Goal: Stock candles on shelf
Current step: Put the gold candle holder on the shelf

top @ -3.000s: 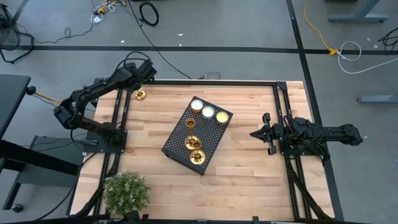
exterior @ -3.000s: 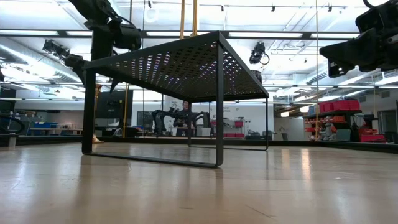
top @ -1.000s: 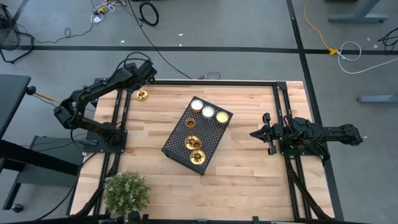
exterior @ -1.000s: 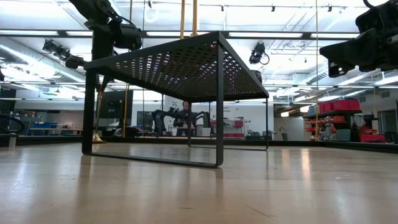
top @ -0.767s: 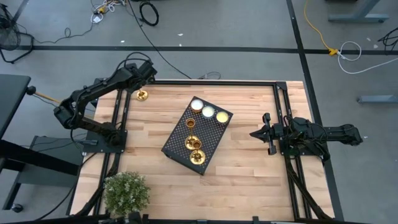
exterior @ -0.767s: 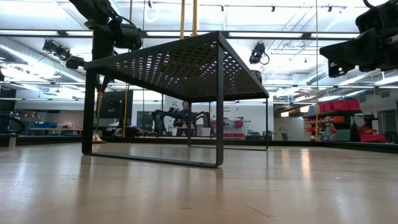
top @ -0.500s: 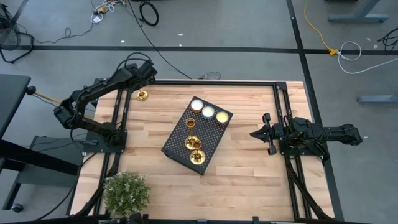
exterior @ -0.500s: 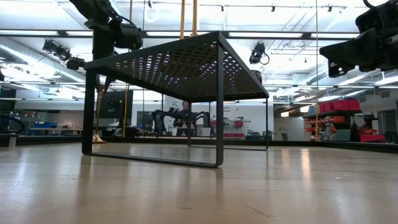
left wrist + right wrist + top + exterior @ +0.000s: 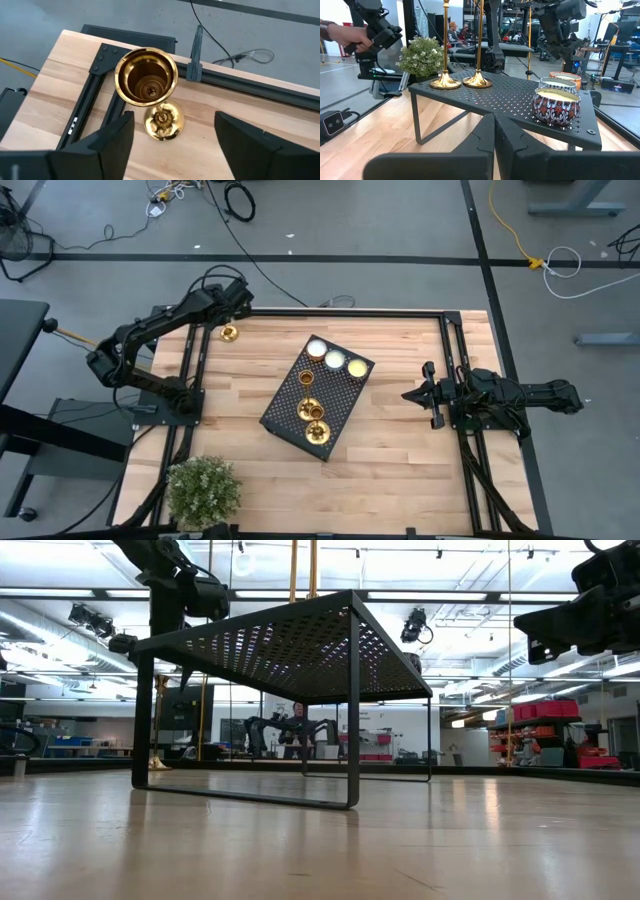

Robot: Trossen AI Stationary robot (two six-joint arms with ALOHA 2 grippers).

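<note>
Table (image 9: 400,430) carries your shelf (image 9: 345,408) at centre; beyond its far-left corner one gold candle (image 9: 150,97) stands upright between the left hand's (image 9: 172,137) parted, empty fingers. Clip its flared cup and you'll topple it. Right hand (image 9: 494,132) is shut, empty, right of the shelf.

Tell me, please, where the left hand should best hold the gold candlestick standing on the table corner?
Probably the thin stem, just under the cup, approached from above. The candlestick stands upright between the open fingers of the left hand; the cup and round base look too wide.
</note>
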